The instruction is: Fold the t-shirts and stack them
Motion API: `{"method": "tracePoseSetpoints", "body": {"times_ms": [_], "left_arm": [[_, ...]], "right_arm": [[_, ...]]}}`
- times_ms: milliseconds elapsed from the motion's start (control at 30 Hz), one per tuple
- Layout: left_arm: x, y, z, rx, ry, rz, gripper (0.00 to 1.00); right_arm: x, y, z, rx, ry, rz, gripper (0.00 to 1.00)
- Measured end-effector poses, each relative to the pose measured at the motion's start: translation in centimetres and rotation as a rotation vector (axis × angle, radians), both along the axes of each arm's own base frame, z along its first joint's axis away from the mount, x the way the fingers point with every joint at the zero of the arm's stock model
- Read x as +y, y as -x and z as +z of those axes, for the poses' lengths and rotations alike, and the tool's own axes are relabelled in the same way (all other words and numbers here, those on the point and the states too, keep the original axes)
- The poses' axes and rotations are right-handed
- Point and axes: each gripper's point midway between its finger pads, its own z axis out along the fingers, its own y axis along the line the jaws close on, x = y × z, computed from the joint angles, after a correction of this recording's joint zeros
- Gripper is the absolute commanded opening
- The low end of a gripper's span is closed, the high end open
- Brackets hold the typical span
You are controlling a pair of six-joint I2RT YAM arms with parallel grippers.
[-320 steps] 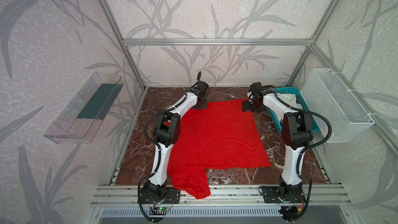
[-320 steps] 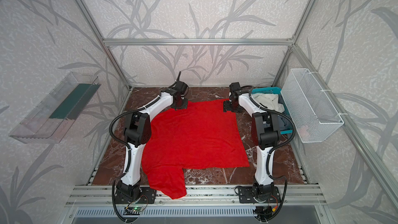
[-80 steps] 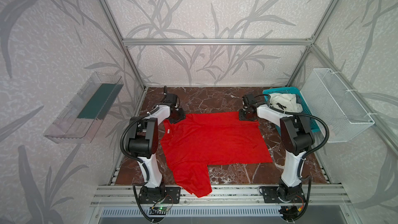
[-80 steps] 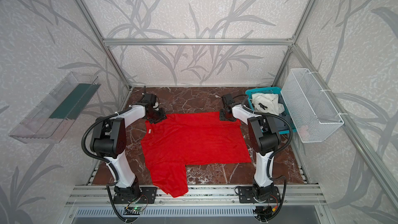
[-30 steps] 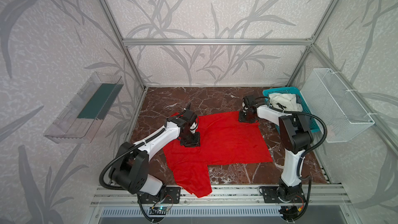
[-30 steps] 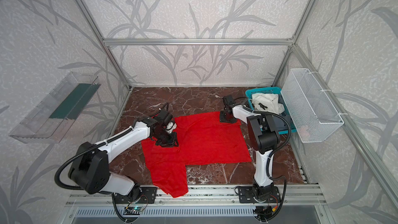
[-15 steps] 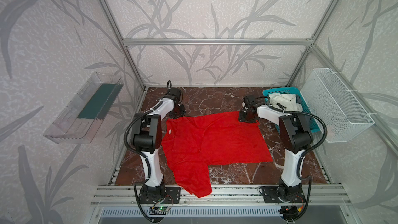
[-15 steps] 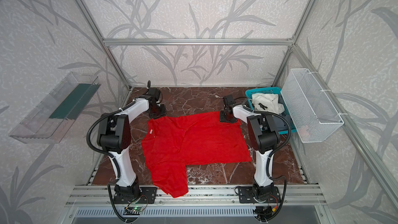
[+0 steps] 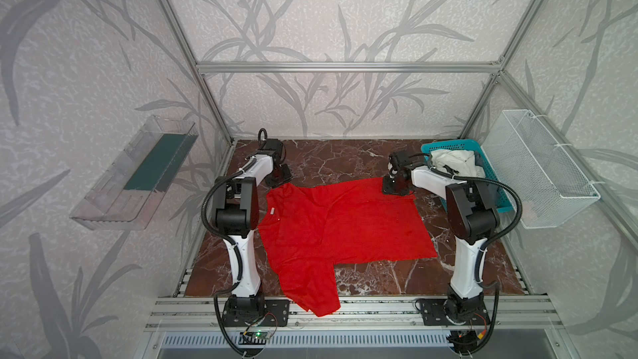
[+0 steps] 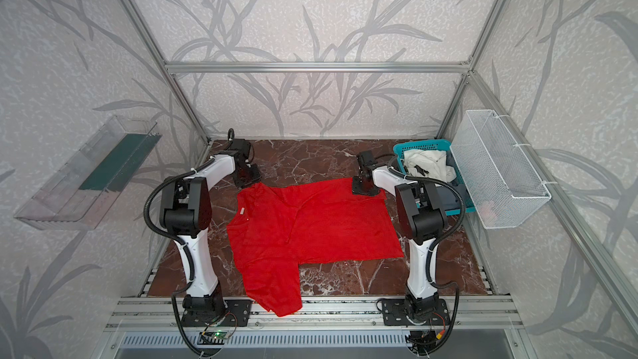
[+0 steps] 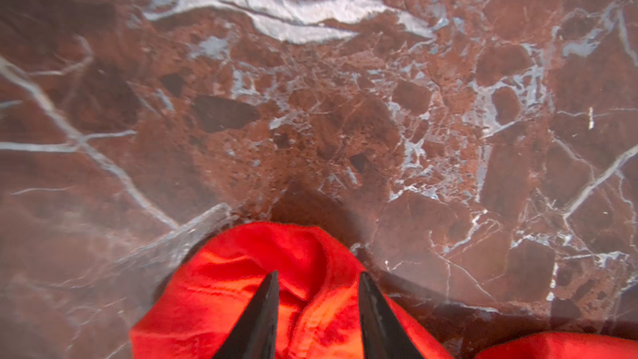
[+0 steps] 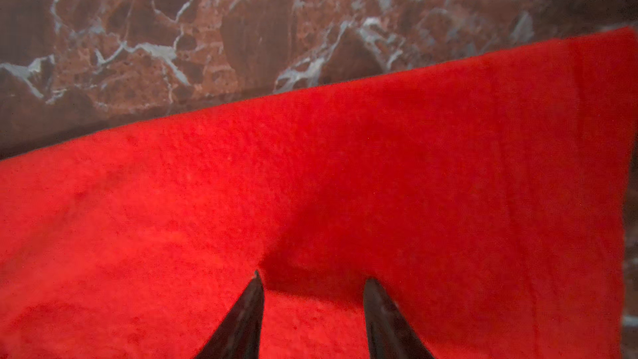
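A large red t-shirt (image 9: 345, 222) (image 10: 310, 222) lies spread on the marble table, one sleeve (image 9: 321, 305) hanging over the front edge. My left gripper (image 9: 279, 179) (image 11: 317, 279) stands at the shirt's back left corner. Its fingers are apart, with a bunched fold of red cloth (image 11: 293, 264) between and under them. My right gripper (image 9: 393, 188) (image 12: 312, 279) is open at the back right corner, its tips down on flat cloth (image 12: 345, 184). A white t-shirt (image 9: 452, 162) lies crumpled in the teal basket (image 9: 448, 143), with grey-blue cloth (image 10: 448, 202) beside it.
A white wire basket (image 9: 542, 167) hangs on the right wall, close to the teal basket. A clear plastic tray (image 9: 138, 174) hangs on the left wall. Aluminium frame posts stand at the back corners and a metal rail (image 9: 345, 309) runs along the table's front.
A second ago my left arm was over the shirt's left middle. It has swung to the back left corner, and the cloth there is bunched into a fold. The right arm has come down and a little nearer the front over the last ten seconds.
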Motion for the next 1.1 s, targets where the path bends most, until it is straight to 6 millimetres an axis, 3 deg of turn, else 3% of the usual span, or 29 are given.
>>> {"method": "tracePoseSetpoints", "body": {"times_ms": [33,167,300,567,633,700,767,967,1100], "left_arm": [[-0.1,-0.2,-0.2,-0.001,0.009,0.002,0.35],[-0.4,-0.7,-0.9,0.001,0.041,0.017,0.0],[0.1,-0.7,-0.7,-0.014,0.038,0.055,0.0],[4.1,3.7,0.6,-0.057,-0.045,0.207,0.0],[4.9,3.6,0.9,-0.075,-0.06,0.239,0.0],[5.3,3.4,0.9,-0.087,-0.07,0.257,0.14],[5.6,3.3,1.0,-0.093,-0.078,0.265,0.22],[6.4,2.8,1.7,-0.114,-0.095,0.269,0.28],[5.2,2.3,2.5,-0.143,-0.062,0.225,0.28]], "right_arm": [[0.0,0.0,0.0,0.001,0.0,0.001,0.49],[0.0,0.0,0.0,0.004,0.001,0.002,0.49],[-0.5,-0.2,-0.1,0.009,-0.002,-0.016,0.48],[-2.0,-0.7,-0.1,0.025,-0.007,-0.078,0.45],[-2.1,-0.7,-0.1,0.027,-0.004,-0.085,0.44],[-2.1,-0.7,-0.1,0.028,-0.004,-0.09,0.44],[-2.1,-0.7,-0.1,0.028,-0.005,-0.091,0.44],[-2.2,-0.6,-0.1,0.022,0.025,-0.084,0.45],[-1.8,-0.1,0.1,0.037,0.046,-0.063,0.45]]}}
